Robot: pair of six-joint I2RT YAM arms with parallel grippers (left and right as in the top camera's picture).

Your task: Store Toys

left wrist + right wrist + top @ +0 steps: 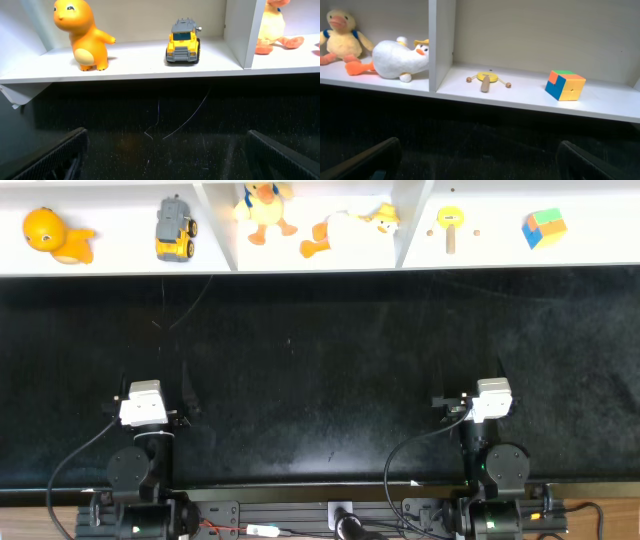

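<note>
Top view: both arms are seen folded close to the near edge of the black tabletop, the left one toward the near left corner and the right one toward the near right corner. The left gripper is held wide open, and nothing is found between its fingers. The same is seen for the right gripper, whose fingers are spread far apart and hold nothing. Both are held well above the dark surface, well apart from the toys. Thin pale scratches are seen on the tabletop farther on.

Along the far edge a white shelf is set, divided into three compartments by upright walls. In the left compartment an orange figure is stood upright, and a yellow toy truck is set beside it, not touching. In the middle compartment a yellow plush duck is seated upright, and a white plush duck is laid on its side just beside it. In the right compartment a small yellow rattle drum with a wooden handle is laid flat, and a coloured cube is placed apart from it, toward the far right corner.
</note>
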